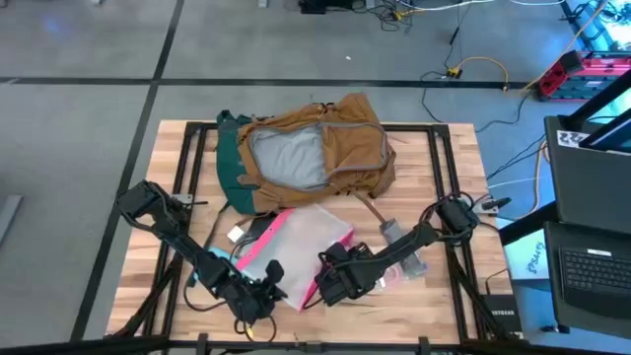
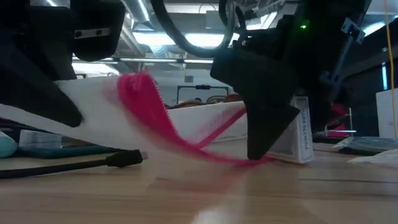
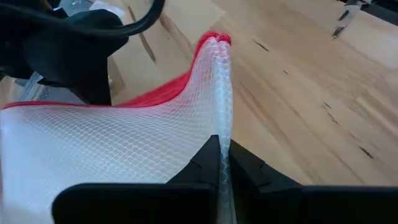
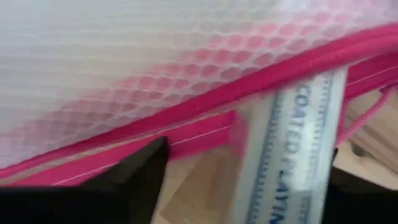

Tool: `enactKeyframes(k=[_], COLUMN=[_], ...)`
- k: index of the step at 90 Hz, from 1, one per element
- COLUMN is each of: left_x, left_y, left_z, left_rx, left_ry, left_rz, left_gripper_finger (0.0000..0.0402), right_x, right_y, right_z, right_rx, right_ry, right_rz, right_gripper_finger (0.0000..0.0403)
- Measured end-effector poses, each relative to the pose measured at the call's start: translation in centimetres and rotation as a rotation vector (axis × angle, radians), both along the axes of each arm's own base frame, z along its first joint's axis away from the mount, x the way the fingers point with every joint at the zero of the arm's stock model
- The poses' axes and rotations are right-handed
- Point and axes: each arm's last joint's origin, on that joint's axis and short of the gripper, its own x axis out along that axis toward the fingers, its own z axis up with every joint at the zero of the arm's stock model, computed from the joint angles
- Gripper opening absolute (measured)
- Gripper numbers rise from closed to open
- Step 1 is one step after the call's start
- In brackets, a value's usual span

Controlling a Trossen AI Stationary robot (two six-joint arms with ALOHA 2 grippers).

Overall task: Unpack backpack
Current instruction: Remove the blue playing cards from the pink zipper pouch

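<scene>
Backpack [image 1: 325, 148] lies at the far middle of the table [image 1: 444, 158], tan shell up, its mouth gaping toward the arms and showing grey lining; the dark green back panel and straps are on the left arm's side. Its long axis runs roughly across the table, left to right.

Between the backpack and the near edge lies the clear mesh pouch [image 1: 296, 247] with pink zip edging, already out of the bag. Both grippers are down at the pouch's near end, well short of the backpack.

Left gripper [image 1: 264, 286] — jaws pressed together on a fold of the pouch's mesh, seen edge-on between the dark fingers [image 3: 202, 165] in the left wrist view. The pouch edge rises from that pinch, pink trim at the top.

Right gripper [image 1: 330, 281] sits at the pouch's near right corner. Its wrist view shows the pink zip band running across between two dark finger tips, which stand well apart — so jaws open, apparently not gripping. A white carton with printed lettering [image 4: 298, 155] stands between them; the low view shows the same carton [image 2: 301, 134] beside this gripper.

Relation governing the next move: the backpack's opening lies straight ahead of both grippers, across the pouch, facing them. The right gripper looks marginally nearer the opening and is free; the left is occupied with the pouch. Judgement: the pouch must be set aside before either arm reaches forward into the bag.

A grey tool-like item [image 1: 404, 247] lies on the table under the right arm.
</scene>
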Motion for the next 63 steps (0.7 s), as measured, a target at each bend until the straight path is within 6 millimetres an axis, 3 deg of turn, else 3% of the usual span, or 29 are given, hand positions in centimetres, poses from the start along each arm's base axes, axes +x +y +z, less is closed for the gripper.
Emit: enactKeyframes(k=[12, 42, 63], left_x=[0.1, 0.2, 0.0], left_y=[0.2, 0.4, 0.6], left_z=[0.0, -0.2, -0.4], left_rx=[-0.003, -0.024, -0.018], left_ry=[-0.001, 0.031, 0.055], left_rz=[0.010, 0.018, 0.031], left_gripper_finger=[0.0000, 0.0000, 0.0000], right_x=[0.3, 0.6, -2.1], right_y=[0.1, 1.1, 3.7], right_z=[0.4, 3.7, 7.3], right_rx=[-0.024, -0.073, -0.133], right_ry=[0.018, 0.087, 0.185], right_rz=[0.059, 0.149, 0.116], right_gripper_finger=[0.0085, 0.0048, 0.0048])
